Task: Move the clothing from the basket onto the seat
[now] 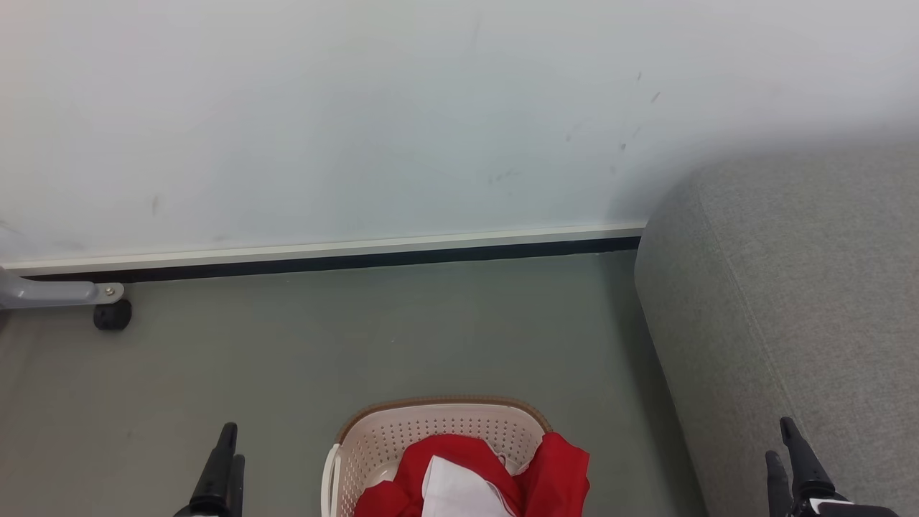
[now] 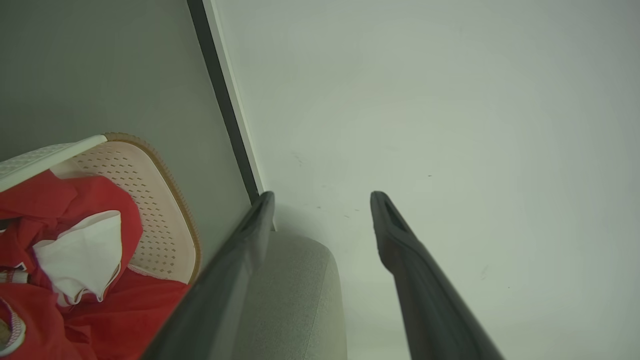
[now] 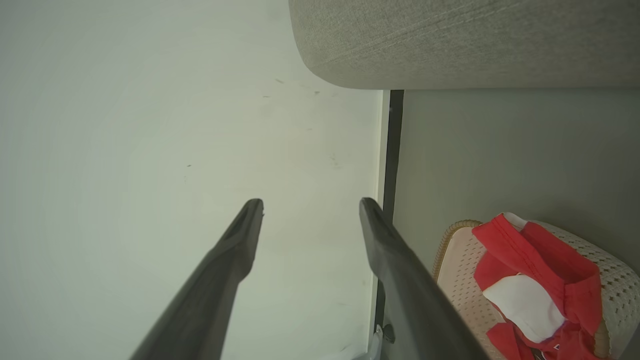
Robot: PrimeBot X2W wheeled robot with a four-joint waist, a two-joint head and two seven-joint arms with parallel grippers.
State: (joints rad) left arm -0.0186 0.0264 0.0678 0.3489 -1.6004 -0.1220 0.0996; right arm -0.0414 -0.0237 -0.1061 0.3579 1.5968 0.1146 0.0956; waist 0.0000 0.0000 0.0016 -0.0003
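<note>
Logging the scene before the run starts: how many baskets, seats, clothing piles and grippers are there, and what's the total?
basket: 1
seat: 1
clothing pile: 1 (the garments in it cannot be counted)
grippers: 2 (left gripper, right gripper, both open)
Total: 5

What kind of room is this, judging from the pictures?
Probably a living-room corner: a grey upholstered seat stands by a plain white wall, and a laundry basket of red clothing sits on the grey floor.
</note>
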